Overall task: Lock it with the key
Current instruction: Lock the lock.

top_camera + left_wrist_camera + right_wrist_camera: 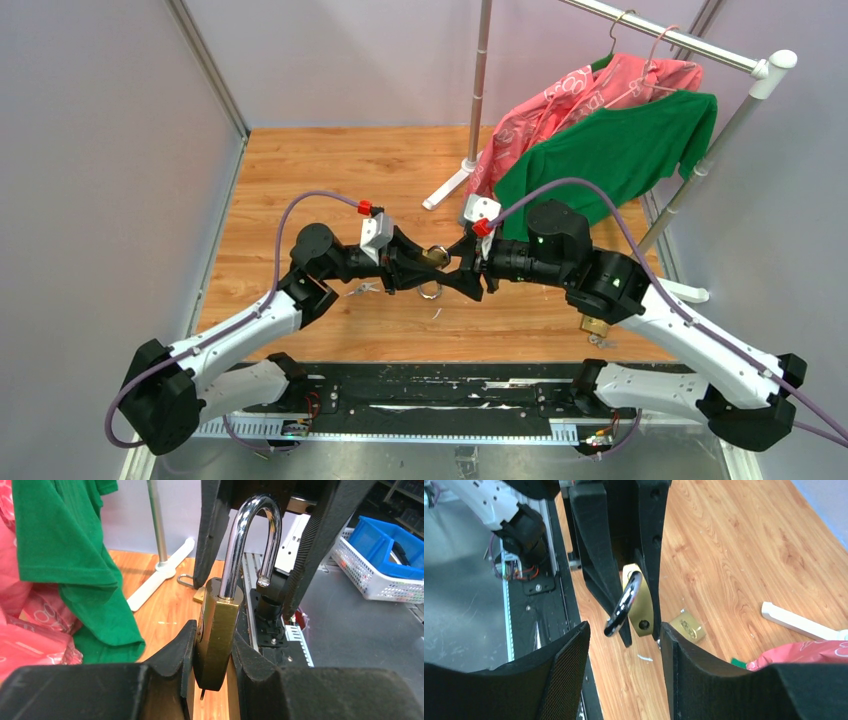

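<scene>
Left gripper (214, 642) is clamping the brass padlock (220, 615) mid-air, its shackle (233, 555) standing open. Right gripper (624, 645) is spread, flanking the shackle. Risk: an off-centre push is likely to twist the padlock loose.

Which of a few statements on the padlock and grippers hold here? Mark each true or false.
1. The left gripper clamps the padlock by its body. True.
2. The shackle is snapped shut. False: its free end hangs outside the body.
3. The right gripper is shut on the shackle. False: its jaws are open, one on either side of the shackle.
4. A second padlock lies on the table. True.
</scene>
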